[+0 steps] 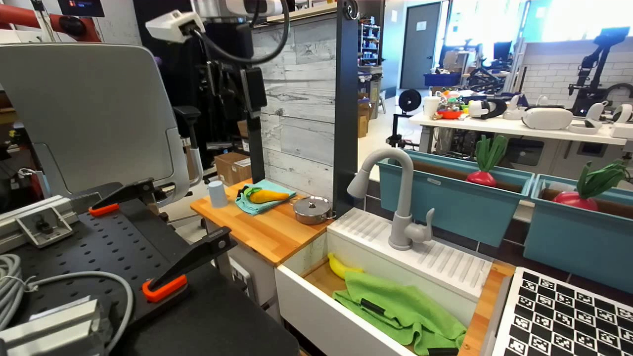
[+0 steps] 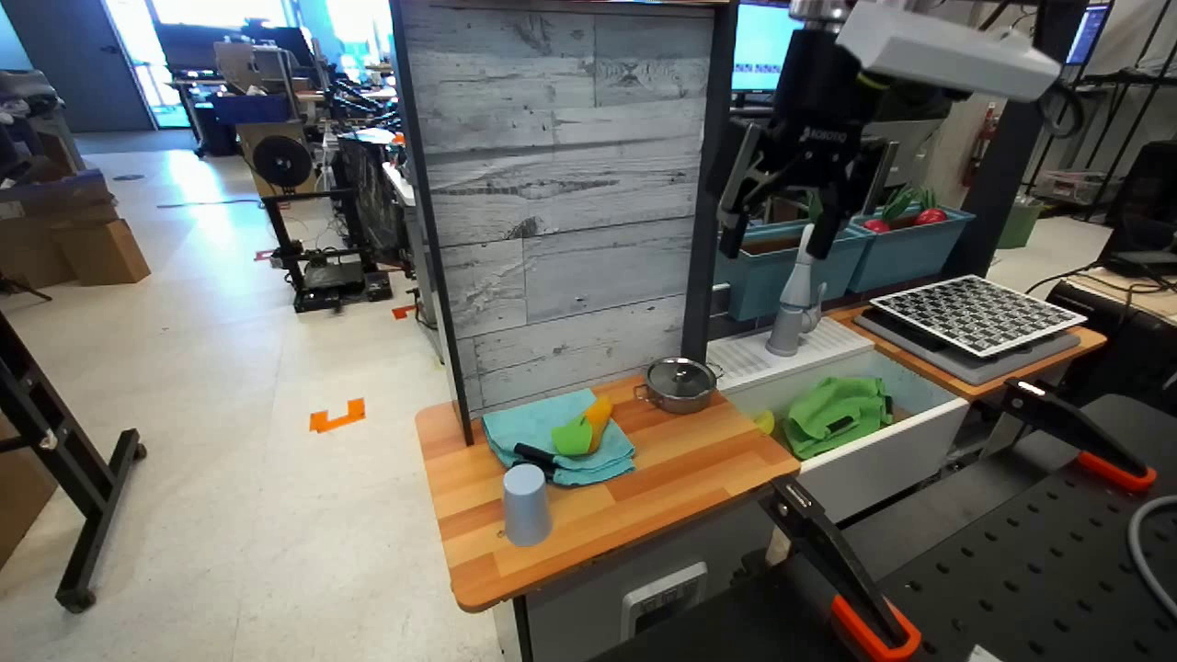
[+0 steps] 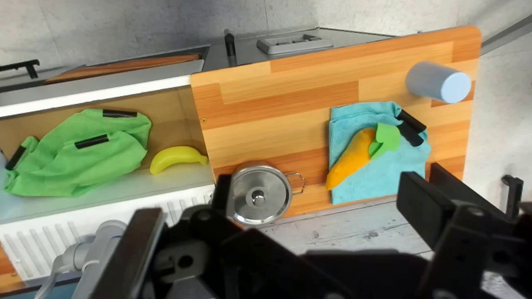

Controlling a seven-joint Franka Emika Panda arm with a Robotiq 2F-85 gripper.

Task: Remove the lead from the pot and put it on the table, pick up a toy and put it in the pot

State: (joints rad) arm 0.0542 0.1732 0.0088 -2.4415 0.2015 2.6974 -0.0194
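Note:
The silvery lid sits on the low metal pot at the back of the wooden table, beside the grey plank wall. The lid also shows in the wrist view, its round knob facing up. The bright-yellow banana toy lies in the white sink basin, beside a green cloth; in an exterior view only a bit of this toy shows. My gripper is open and empty, high above the counter and apart from everything. In the wrist view its fingers are wide apart.
A teal cloth with an orange-yellow, green-leafed toy lies on the table. A light-blue cup stands near its outer end. The sink holds a green cloth. A grey faucet and a plank wall rise behind.

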